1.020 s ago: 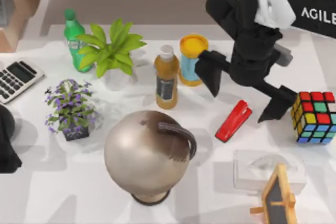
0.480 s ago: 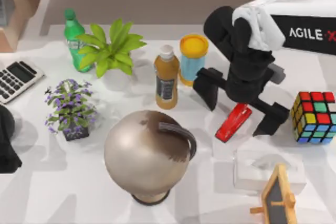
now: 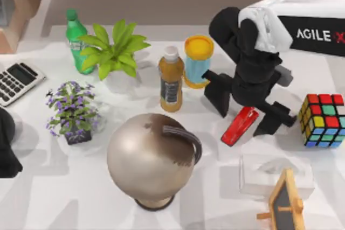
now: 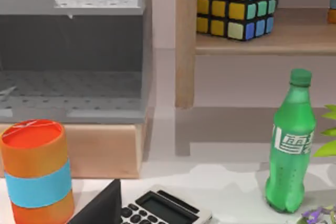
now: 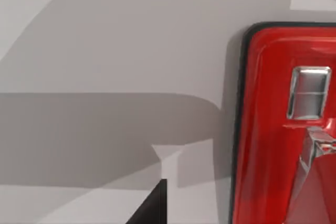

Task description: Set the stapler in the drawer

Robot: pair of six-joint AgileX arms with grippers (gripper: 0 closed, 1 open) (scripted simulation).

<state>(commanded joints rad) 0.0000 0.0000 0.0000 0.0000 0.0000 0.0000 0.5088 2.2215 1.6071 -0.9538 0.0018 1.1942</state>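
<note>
The stapler (image 3: 239,125) lies flat on the desk (image 3: 54,187) towards its right side, angled so one end points up-right under the arm and the other down-left, with the Rubik's cube (image 3: 323,120) near on its right, a clear tissue box (image 3: 275,175) just below it, and a yellow-lidded jar (image 3: 198,61) and an amber bottle (image 3: 171,78) up to its left. The right gripper (image 3: 243,108) hangs over the upper end of the stapler with its fingers spread wide, one on each side of the red body and neither touching it. In the right wrist view the stapler (image 5: 286,124) sits well off to one edge, so I judge the gripper is not yet centred. To do the grasp well, it should shift until the body lies midway between the fingers, keep the fingers square across the narrow width, come down low enough to catch the base, and only then close. The glossy wedge could slip if pinched on its sloping top. The cube is close, so the outer finger needs care. The left arm is parked at the desk's left edge, near the calculator (image 3: 16,81).
</note>
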